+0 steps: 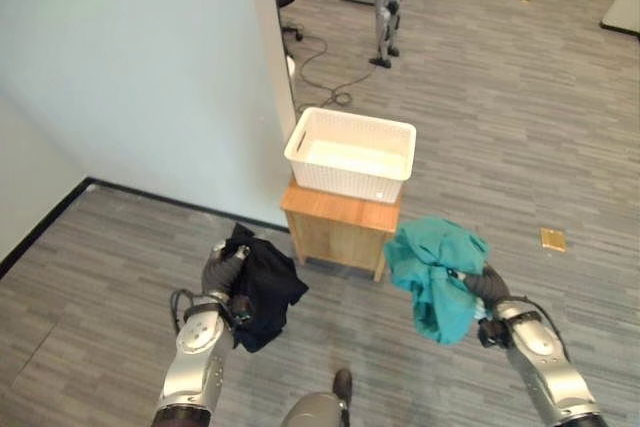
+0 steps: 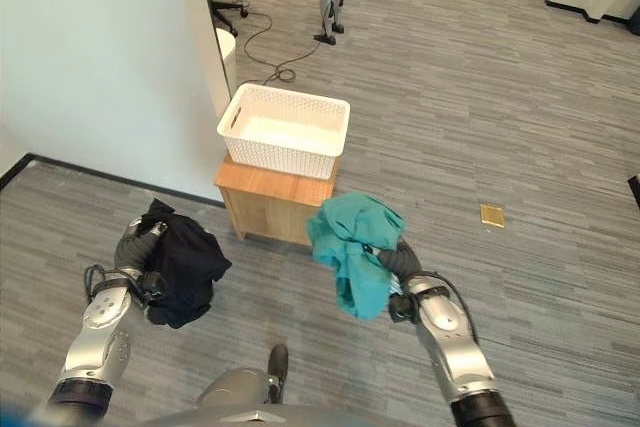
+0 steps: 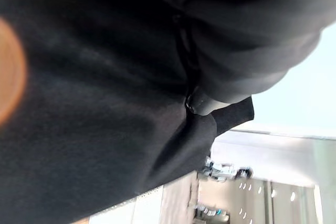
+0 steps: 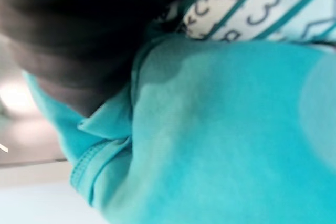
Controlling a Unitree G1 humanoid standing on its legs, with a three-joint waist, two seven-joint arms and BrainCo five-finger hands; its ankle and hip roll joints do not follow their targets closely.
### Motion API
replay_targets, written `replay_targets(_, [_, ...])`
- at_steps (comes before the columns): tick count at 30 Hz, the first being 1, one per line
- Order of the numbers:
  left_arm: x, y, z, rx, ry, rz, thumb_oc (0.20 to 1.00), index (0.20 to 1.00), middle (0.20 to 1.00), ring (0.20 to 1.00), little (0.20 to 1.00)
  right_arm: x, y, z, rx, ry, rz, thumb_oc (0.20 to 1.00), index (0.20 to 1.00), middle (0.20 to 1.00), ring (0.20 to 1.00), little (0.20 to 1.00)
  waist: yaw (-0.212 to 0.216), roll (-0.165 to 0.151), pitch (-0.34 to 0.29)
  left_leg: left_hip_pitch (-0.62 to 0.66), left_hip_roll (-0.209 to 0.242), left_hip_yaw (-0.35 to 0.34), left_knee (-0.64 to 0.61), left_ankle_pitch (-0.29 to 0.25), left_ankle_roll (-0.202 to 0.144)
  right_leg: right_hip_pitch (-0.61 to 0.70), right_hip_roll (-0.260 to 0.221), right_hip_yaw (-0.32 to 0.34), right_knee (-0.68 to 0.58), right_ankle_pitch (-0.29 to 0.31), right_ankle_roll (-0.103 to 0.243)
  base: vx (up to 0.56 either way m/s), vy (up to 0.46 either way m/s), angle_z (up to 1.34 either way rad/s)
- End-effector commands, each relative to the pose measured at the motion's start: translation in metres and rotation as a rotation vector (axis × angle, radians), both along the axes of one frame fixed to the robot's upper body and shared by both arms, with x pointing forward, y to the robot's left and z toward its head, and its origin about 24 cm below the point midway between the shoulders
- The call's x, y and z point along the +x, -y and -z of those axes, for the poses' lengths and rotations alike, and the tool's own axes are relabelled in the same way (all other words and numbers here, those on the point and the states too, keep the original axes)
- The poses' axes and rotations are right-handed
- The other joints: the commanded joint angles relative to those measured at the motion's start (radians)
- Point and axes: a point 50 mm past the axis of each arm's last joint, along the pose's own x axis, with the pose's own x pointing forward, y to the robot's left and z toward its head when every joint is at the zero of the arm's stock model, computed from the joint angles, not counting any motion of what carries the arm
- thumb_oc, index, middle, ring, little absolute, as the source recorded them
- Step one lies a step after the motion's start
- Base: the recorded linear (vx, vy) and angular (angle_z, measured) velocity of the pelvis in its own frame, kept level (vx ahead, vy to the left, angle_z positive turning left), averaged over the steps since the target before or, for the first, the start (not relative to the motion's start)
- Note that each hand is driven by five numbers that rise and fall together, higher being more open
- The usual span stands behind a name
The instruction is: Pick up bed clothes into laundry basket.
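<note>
Left hand grips black garment | right hand grips teal garment | soft, light, bunch-held | white basket on wooden stand

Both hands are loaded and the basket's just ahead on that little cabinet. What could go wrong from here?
The white laundry basket perches on a small wooden cabinet; a bump could tip it off. The teal garment hangs loose from the right robot hand and may snag the rim. The black garment in the left robot hand could slip.

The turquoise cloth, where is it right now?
The turquoise cloth hangs bunched in the robot's right hand, held above the floor just right of the wooden stand that carries the white basket.
</note>
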Motion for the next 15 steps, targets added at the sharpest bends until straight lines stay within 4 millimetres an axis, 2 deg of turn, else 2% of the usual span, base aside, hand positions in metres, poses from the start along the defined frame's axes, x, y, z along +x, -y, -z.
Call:
replay_targets(1, [0.011, -0.002, -0.041, 0.078, 0.189, 0.055, 0.2, 0.2, 0.2, 0.2, 0.2, 0.008, 0.015, -0.018, -0.06, 0.094, 0.005, 0.2, 0.2, 0.2, 0.2, 0.2, 0.007, 0.001, -0.057, 0.002, 0.071, -0.064, -0.048, 0.075, -0.074, 0.072, 0.01, -0.098, -0.467, 0.072, 0.005, 0.34, -0.066, 0.82])
replay_targets(2, [0.011, -0.002, -0.041, 0.072, 0.192, 0.059, 0.2, 0.2, 0.2, 0.2, 0.2, 0.009, 0.016, -0.02, -0.057, 0.101, 0.009, 0.2, 0.2, 0.2, 0.2, 0.2, 0.0, -0.009, -0.054, 0.014, 0.066, -0.071, -0.055, 0.067, -0.087, 0.046, 0.01, -0.098, -0.583, 0.067, 0.007, 0.44, -0.196, 0.73])
replay_targets(3, [0.011, -0.002, -0.04, 0.081, 0.181, 0.063, 0.2, 0.2, 0.2, 0.2, 0.2, 0.01, 0.022, -0.022, -0.079, 0.11, 0.034, 0.2, 0.2, 0.2, 0.2, 0.2, -0.025, -0.033, -0.055, 0.042, 0.053, -0.113, -0.064, 0.042, -0.101, 0.067, 0.063, -0.04, -0.823, 0.066, 0.017, 0.37, -0.188, 0.42])
replay_targets(4, [0.011, -0.002, -0.039, 0.082, 0.18, 0.063, 0.2, 0.2, 0.2, 0.2, 0.2, 0.009, 0.022, -0.022, -0.079, 0.109, 0.035, 0.2, 0.2, 0.2, 0.2, 0.2, -0.025, -0.03, -0.054, 0.047, 0.057, -0.113, -0.064, 0.038, -0.102, 0.079, 0.067, -0.043, -0.838, 0.07, 0.017, 0.38, -0.195, 0.48])
replay_targets(5, [0.014, -0.005, -0.042, 0.154, 0.172, 0.056, 0.2, 0.2, 0.2, 0.2, 0.2, 0.011, 0.03, -0.026, -0.133, 0.129, 0.043, 0.2, 0.2, 0.2, 0.2, 0.2, -0.021, -0.047, -0.047, 0.052, 0.059, -0.129, -0.058, 0.013, -0.106, 0.126, 0.086, 0.009, -0.883, 0.049, 0.021, 0.16, -0.089, 0.7])
replay_targets(6, [0.013, -0.003, -0.041, 0.131, 0.175, 0.069, 0.2, 0.2, 0.2, 0.2, 0.2, 0.01, 0.031, -0.024, -0.147, 0.113, 0.05, 0.2, 0.2, 0.2, 0.2, 0.2, -0.009, -0.051, -0.054, 0.043, 0.056, -0.132, -0.049, 0.015, -0.104, 0.149, 0.079, 0.008, -0.888, 0.062, 0.035, 0.2, -0.112, 0.86])
replay_targets(7, [0.01, -0.003, -0.038, 0.111, 0.17, 0.062, 0.2, 0.2, 0.2, 0.2, 0.2, 0.009, 0.029, -0.029, -0.143, 0.129, 0.026, 0.2, 0.2, 0.2, 0.2, 0.2, 0.012, -0.055, -0.067, 0.047, 0.061, -0.129, -0.05, 0.008, -0.102, 0.17, 0.068, -0.016, -0.912, 0.052, 0.035, 0.14, -0.071, 0.88])
replay_targets(9, [0.003, 0.002, -0.027, 0.046, 0.152, 0.065, 0.2, 0.2, 0.2, 0.2, 0.2, 0.012, 0.035, -0.032, -0.136, 0.149, 0.064, 0.2, 0.2, 0.2, 0.2, 0.2, 0.027, -0.061, -0.109, 0.051, 0.063, -0.135, -0.07, 0.014, -0.108, 0.212, 0.084, -0.034, -0.979, 0.058, 0.031, 0.25, -0.097, 0.43])
replay_targets(10, [0.003, 0.002, -0.027, 0.045, 0.151, 0.065, 0.2, 0.2, 0.2, 0.2, 0.2, 0.012, 0.035, -0.031, -0.136, 0.149, 0.064, 0.2, 0.2, 0.2, 0.2, 0.2, 0.025, -0.06, -0.11, 0.051, 0.064, -0.137, -0.071, 0.014, -0.109, 0.215, 0.084, -0.036, -0.983, 0.059, 0.03, 0.22, -0.083, -0.13])
replay_targets(14, [-0.005, 0.0, -0.018, 0.032, 0.107, 0.067, 0.2, 0.2, 0.2, 0.2, 0.2, 0.024, 0.043, -0.053, -0.198, 0.237, 0.089, 0.2, 0.2, 0.2, 0.2, 0.2, 0.05, -0.069, -0.13, 0.049, 0.072, -0.16, -0.082, 0.023, -0.118, 0.253, 0.095, -0.065, -1.027, 0.047, 0.018, 0.12, -0.061, 0.01])
replay_targets(15, [-0.008, -0.001, -0.017, 0.036, 0.097, 0.069, 0.2, 0.2, 0.2, 0.2, 0.2, 0.032, 0.049, -0.07, -0.277, 0.304, 0.105, 0.2, 0.2, 0.2, 0.2, 0.2, 0.063, -0.074, -0.134, 0.049, 0.075, -0.17, -0.091, 0.027, -0.122, 0.267, 0.099, -0.075, -1.037, 0.041, 0.016, 0.1, -0.066, -0.03])
